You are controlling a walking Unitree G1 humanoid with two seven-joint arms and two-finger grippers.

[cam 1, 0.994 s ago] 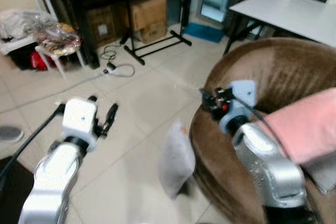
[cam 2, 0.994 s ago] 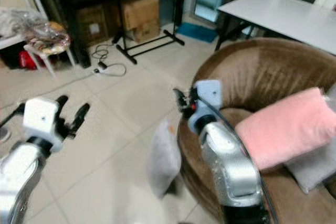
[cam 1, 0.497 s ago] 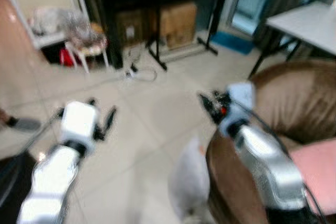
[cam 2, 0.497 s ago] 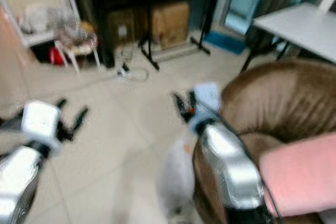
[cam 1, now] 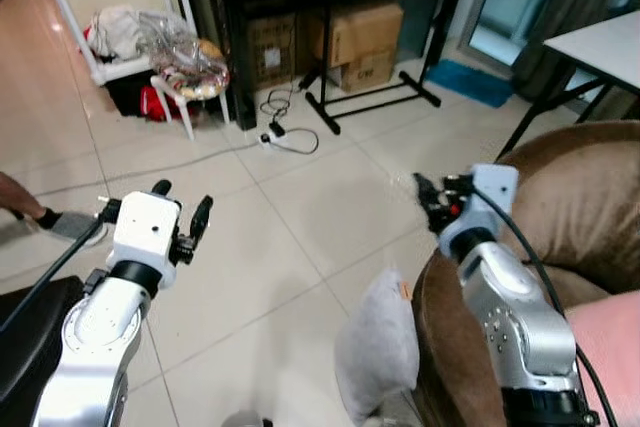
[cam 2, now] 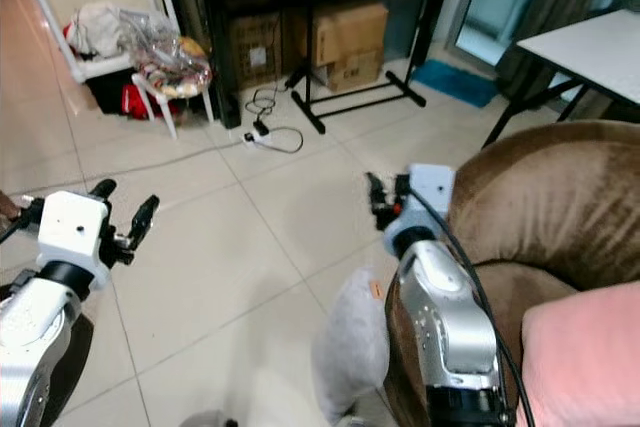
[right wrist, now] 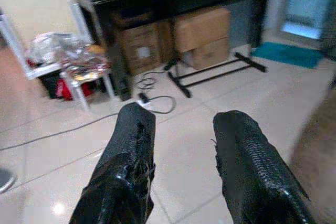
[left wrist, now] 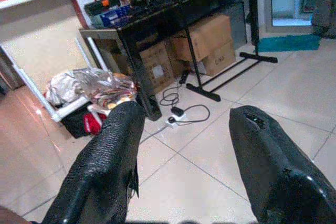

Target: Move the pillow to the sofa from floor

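- Pale tiled floor (cam 1: 300,207) runs from a black table with cardboard boxes (cam 1: 360,32) under it, a white stool (cam 1: 185,72) piled with bags and a power strip with cable (cam 1: 275,137), back to the brown sofa (cam 1: 580,207) on the robot's right
- right gripper (cam 1: 432,202) is raised in front of the sofa's rounded arm, its two black fingers (right wrist: 131,171) parted with nothing between them, pointing out over the floor toward the table
- left gripper (cam 1: 180,217) hangs over bare tiles on the far side, fingers (left wrist: 107,166) likewise spread wide and empty
- grey pillow (cam 1: 380,347) stands on edge on the floor, leaning against the outside of the sofa's arm, its long axis roughly upright; an orange tag shows near its upper edge
- it lies below and slightly inward of the right gripper, well apart from the left one, so the right arm looks the nearer
- the pick probably calls for a downward reach and a tilt of the wrist toward the pillow's top edge
- a pink cushion (cam 2: 590,367) already rests on the sofa seat
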